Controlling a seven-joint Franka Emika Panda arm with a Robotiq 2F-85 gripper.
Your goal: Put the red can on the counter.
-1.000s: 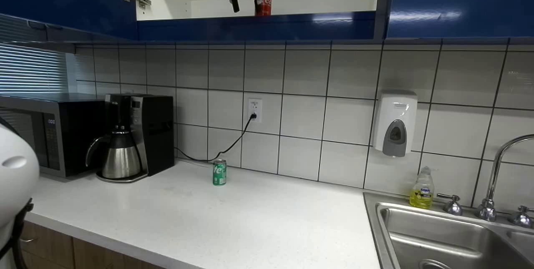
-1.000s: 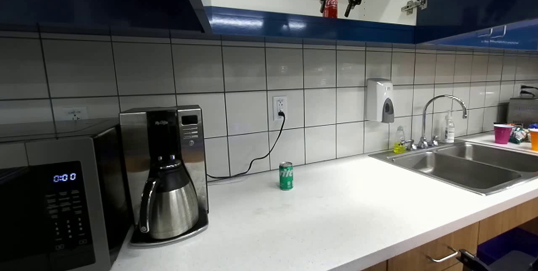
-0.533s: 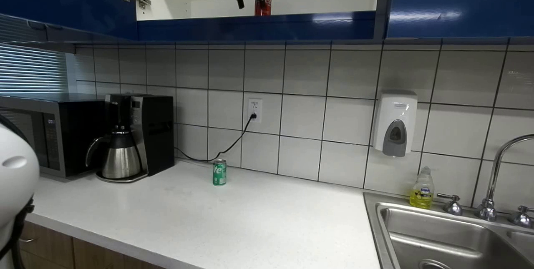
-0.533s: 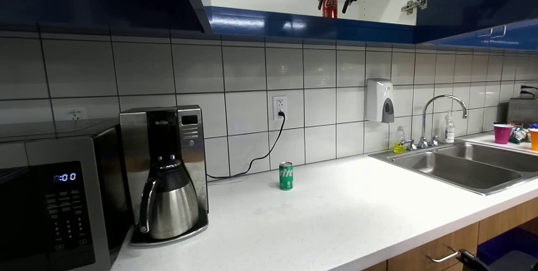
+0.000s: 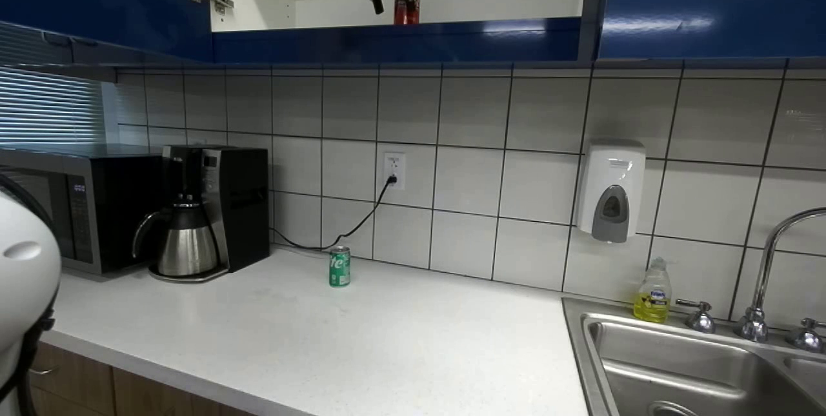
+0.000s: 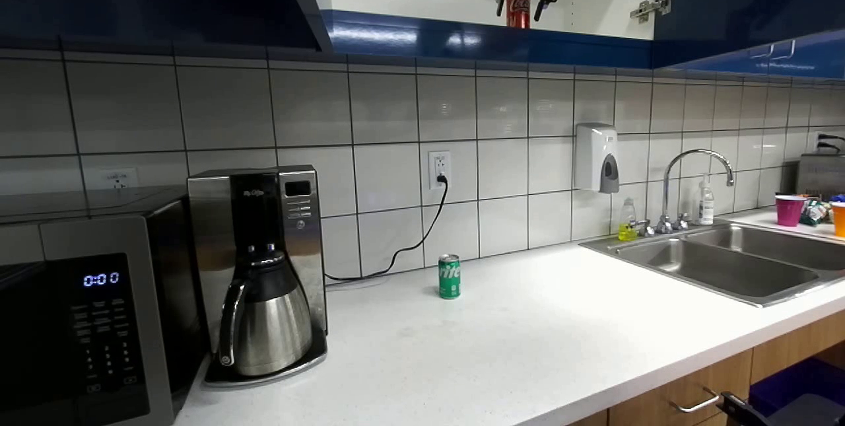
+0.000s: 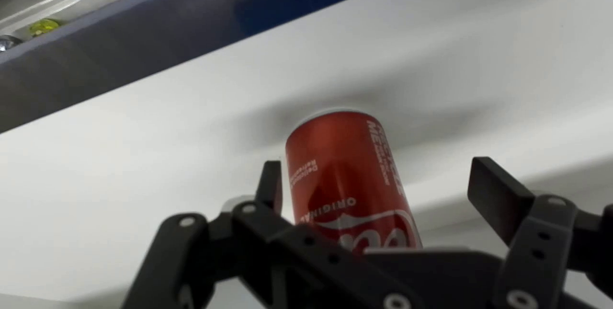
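The red can (image 5: 405, 15) stands upright in the open wall cabinet, behind its blue bottom edge; it shows in both exterior views (image 6: 518, 11). My gripper (image 5: 395, 5) points down from above at the can, and in an exterior view one finger covers part of it. In the wrist view the open gripper (image 7: 376, 170) has the red can (image 7: 340, 155) between its fingers, close to the left finger (image 7: 269, 179), with a wide gap to the right one. The can's near end is hidden by the gripper. The white counter (image 5: 387, 338) lies below the cabinet.
The cabinet's blue edge (image 5: 464, 40) runs below the can. A green can (image 5: 340, 267) stands on the counter. A coffee maker (image 6: 307, 281) and microwave (image 6: 152, 320) stand at one end, the steel sink (image 6: 726, 284) at the other. A soap dispenser (image 5: 613, 190) hangs on the tiles.
My open gripper has moved slightly further into the cabinet and a little up, so it sits more over the can. The red can and green can have not moved.
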